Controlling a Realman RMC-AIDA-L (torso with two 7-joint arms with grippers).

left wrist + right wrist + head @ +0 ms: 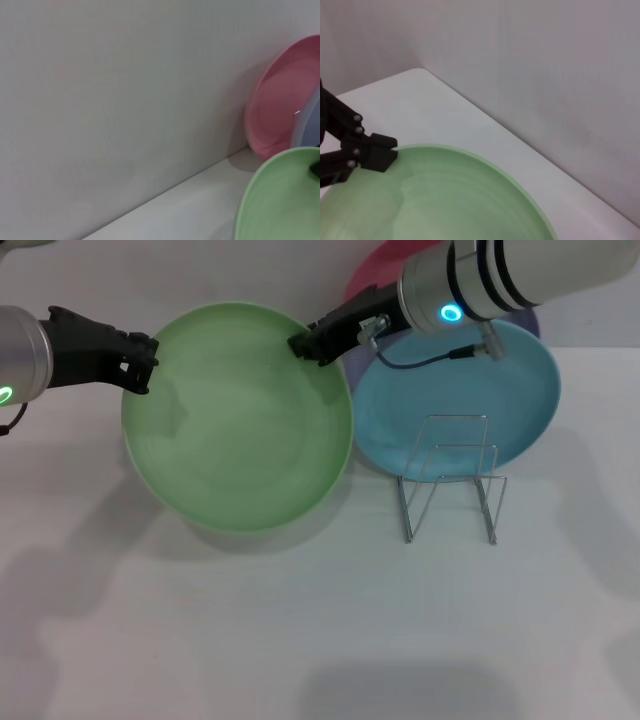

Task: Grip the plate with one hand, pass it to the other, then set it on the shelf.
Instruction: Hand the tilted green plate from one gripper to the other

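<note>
The light green plate hangs tilted above the white table, held by my left arm. My left gripper is shut on its left rim; it also shows in the right wrist view, with a pad on the plate's rim. My right gripper is closing on the upper right rim; its dark tip shows in the left wrist view at the plate's edge. The silver wire rack stands on the table right of the plate, with plates between its rear loops.
A turquoise-blue plate stands in the rack. A pink plate leans against the back wall; it also shows in the left wrist view, beside a lavender plate. The white table stretches in front.
</note>
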